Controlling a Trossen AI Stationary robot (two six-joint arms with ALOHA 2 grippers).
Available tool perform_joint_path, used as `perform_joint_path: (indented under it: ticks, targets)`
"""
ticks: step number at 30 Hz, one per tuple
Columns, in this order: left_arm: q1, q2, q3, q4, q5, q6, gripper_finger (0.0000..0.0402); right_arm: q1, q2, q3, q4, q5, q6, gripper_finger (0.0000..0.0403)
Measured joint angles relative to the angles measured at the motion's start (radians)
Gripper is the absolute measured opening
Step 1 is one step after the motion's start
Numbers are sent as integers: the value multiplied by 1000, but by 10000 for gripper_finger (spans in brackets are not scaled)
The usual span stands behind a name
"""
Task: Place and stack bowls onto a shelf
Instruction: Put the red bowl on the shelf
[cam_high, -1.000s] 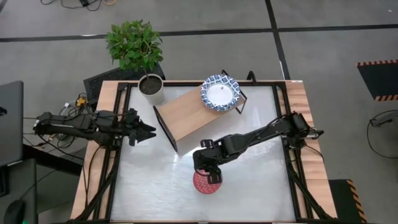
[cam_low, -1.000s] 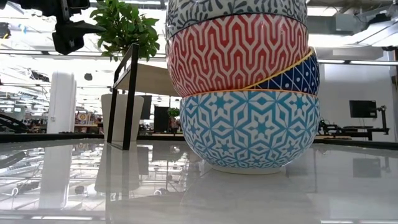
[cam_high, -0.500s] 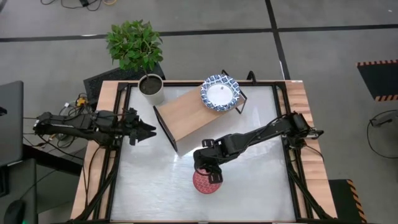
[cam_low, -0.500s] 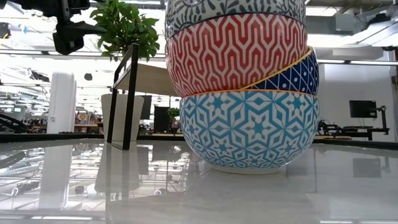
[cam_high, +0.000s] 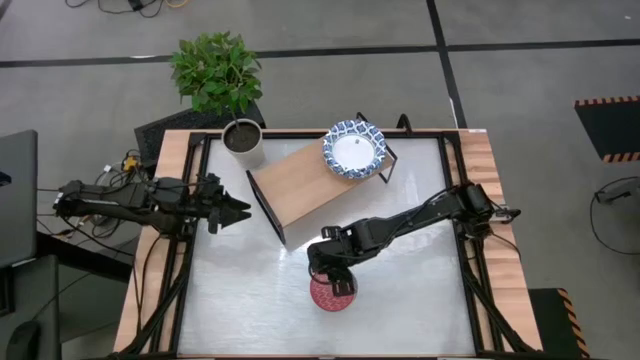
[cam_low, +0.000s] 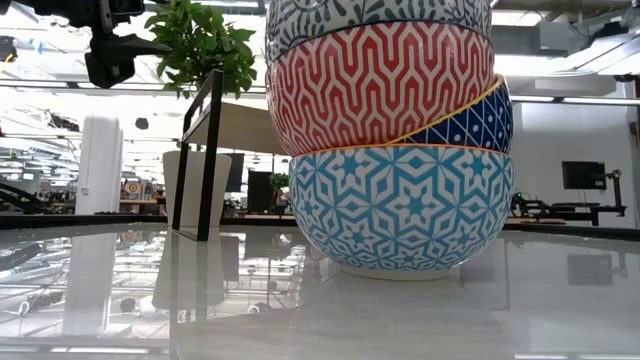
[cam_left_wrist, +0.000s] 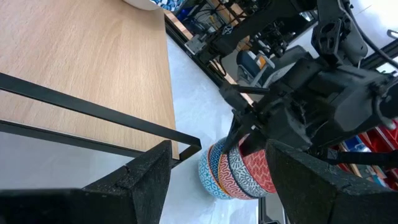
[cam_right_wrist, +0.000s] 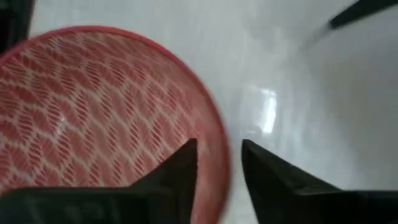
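Note:
A stack of several patterned bowls (cam_high: 330, 293) stands on the white tabletop near the near edge. Its top bowl is red (cam_right_wrist: 93, 118), and a light-blue star-patterned bowl (cam_low: 400, 205) is at the bottom. My right gripper (cam_high: 337, 282) is open over the stack. One finger (cam_right_wrist: 177, 177) is inside the top bowl's rim and the other (cam_right_wrist: 270, 180) is outside; I see no touch. One wide blue-and-white bowl (cam_high: 353, 150) rests on the far right end of the wooden shelf (cam_high: 300, 185). My left gripper (cam_high: 243, 211) hovers open at the table's left, pointing at the shelf.
A white plant pot with dark soil (cam_high: 243, 140) stands at the shelf's far left corner, and a leafy plant (cam_high: 215, 70) is beyond the table. The shelf's black legs (cam_low: 205, 150) stand just left of the stack. Bare tabletop (cam_high: 230, 290) lies left of the stack, toward the near edge.
My right gripper has sunk slightly over the bowl stack. The stack's upper bowls have barely moved in the low view.

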Motion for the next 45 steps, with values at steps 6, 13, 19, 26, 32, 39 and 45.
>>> perform_joint_path:
  ticks: [6,13,19,26,32,39,45]
  targets:
    - [0,0,0,0,0,0,246,0,-17,-2,-25,20,2,52]
    - [0,0,0,-1,-22,0,246,0,-22,0,-25,17,7,39]
    - [0,0,0,-1,-23,-1,246,-8,-31,6,-37,-31,17,39]
    - [0,0,0,-1,-26,-1,246,-31,-53,83,-95,-82,3,39]
    - [0,0,0,0,-26,-3,246,-82,-56,192,-138,-113,-2,39]
    - [0,0,0,0,-26,-3,246,-188,-57,382,-139,-77,66,39]
    - [0,0,0,-1,-54,-3,246,-321,-59,471,-122,-23,204,39]
